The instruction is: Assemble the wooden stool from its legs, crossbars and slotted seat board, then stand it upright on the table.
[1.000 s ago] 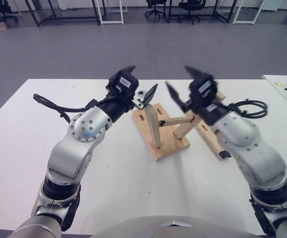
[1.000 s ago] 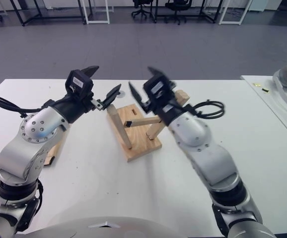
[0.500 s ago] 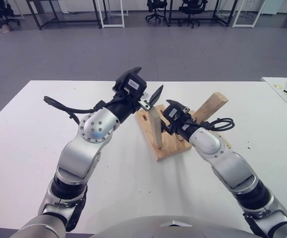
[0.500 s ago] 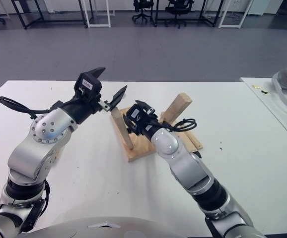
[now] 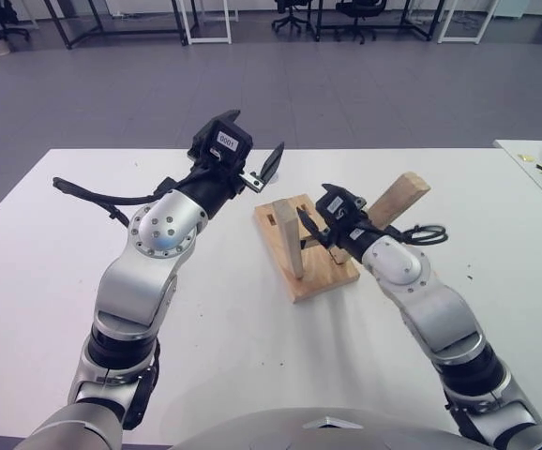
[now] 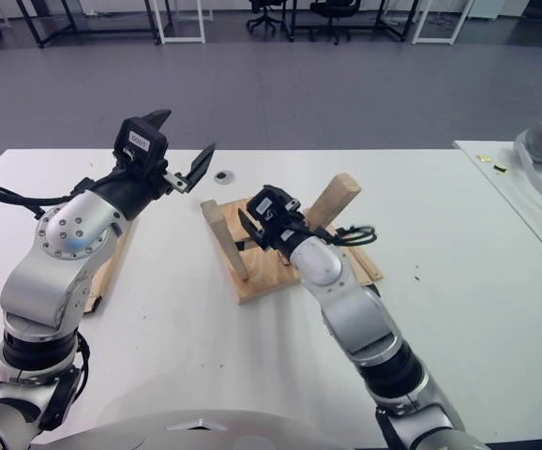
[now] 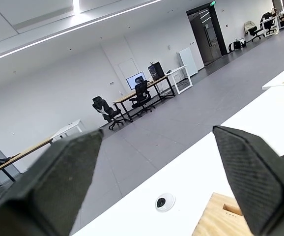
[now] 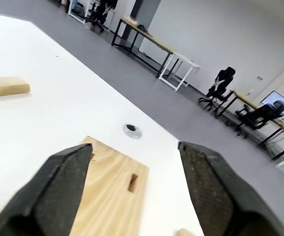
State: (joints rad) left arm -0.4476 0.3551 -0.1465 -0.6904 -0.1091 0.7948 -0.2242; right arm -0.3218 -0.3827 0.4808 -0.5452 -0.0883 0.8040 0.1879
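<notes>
1. Head camera first: my left gripper (image 5: 257, 139) hangs up in the air with its fingers spread wide and nothing between them. The seat board (image 5: 325, 270) lies flat on the table (image 5: 46, 244), below this gripper and off to its right, well apart from it.
2. Same view, other arm: my right gripper (image 5: 310, 217) sits low over that seat board, fingers parted and empty. An upright leg (image 5: 288, 242) stands on the board just beside the fingertips, on their left. I cannot tell whether they touch it. A tilted leg (image 5: 400, 195) slants up just behind this gripper's wrist.
3. Left wrist camera now: both fingers (image 7: 53, 187) stand far apart with open air between them. Out past the tips, a round grommet (image 7: 164, 202) sits in the tabletop. Beside it is a corner of the seat board, with one slot showing.
4. Right wrist camera: these fingers (image 8: 63, 191) are also spread wide, gripping nothing. The seat board lies right beneath and ahead of them. Its slot (image 8: 132, 182) falls in the gap between the two fingers. The grommet sits just past the board's far edge. A loose wooden piece (image 8: 4, 87) lies flat on the table, well off to one finger's side.
</notes>
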